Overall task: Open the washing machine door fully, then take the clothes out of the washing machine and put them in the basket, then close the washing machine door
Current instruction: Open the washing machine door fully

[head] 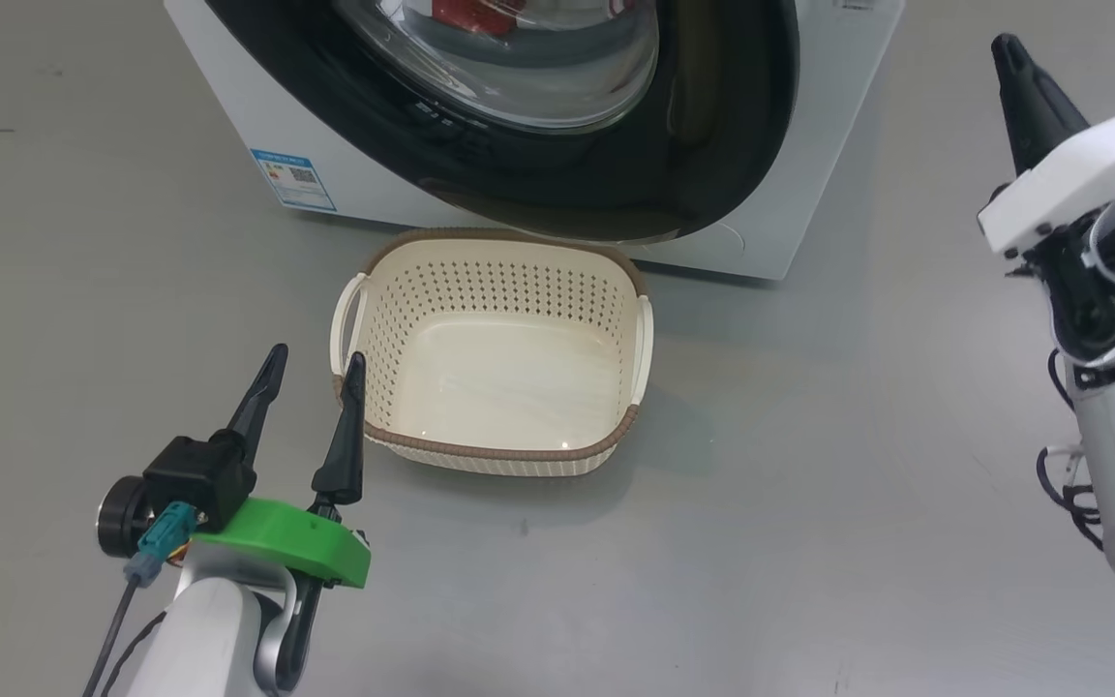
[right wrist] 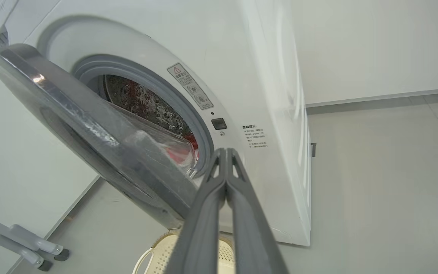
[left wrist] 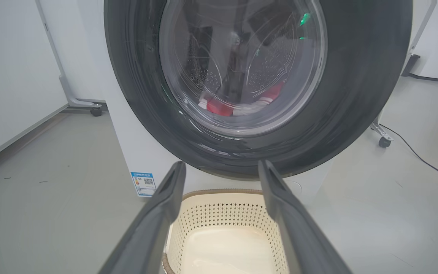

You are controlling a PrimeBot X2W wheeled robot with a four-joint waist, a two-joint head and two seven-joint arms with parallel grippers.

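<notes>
The white washing machine [head: 272,131] stands at the top of the head view. Its door [head: 712,145], a black ring around a glass bowl, hangs partly open; the right wrist view shows it edge-on [right wrist: 70,114], swung away from the grey gasket. Red clothes [left wrist: 219,107] lie in the drum, seen through the glass and through the door gap [right wrist: 177,155]. The cream basket [head: 499,452] sits on the floor in front of the door, with nothing in it. My left gripper [head: 316,358] is open beside the basket's left handle. My right gripper [right wrist: 224,152] is shut and holds nothing, out to the right, pointing at the door gap.
A blue label [head: 294,179] marks the machine's lower corner. Wheeled stand feet [left wrist: 89,106] [left wrist: 382,139] flank the machine, and a cable [left wrist: 420,156] runs over the grey floor at the right. White panels stand behind.
</notes>
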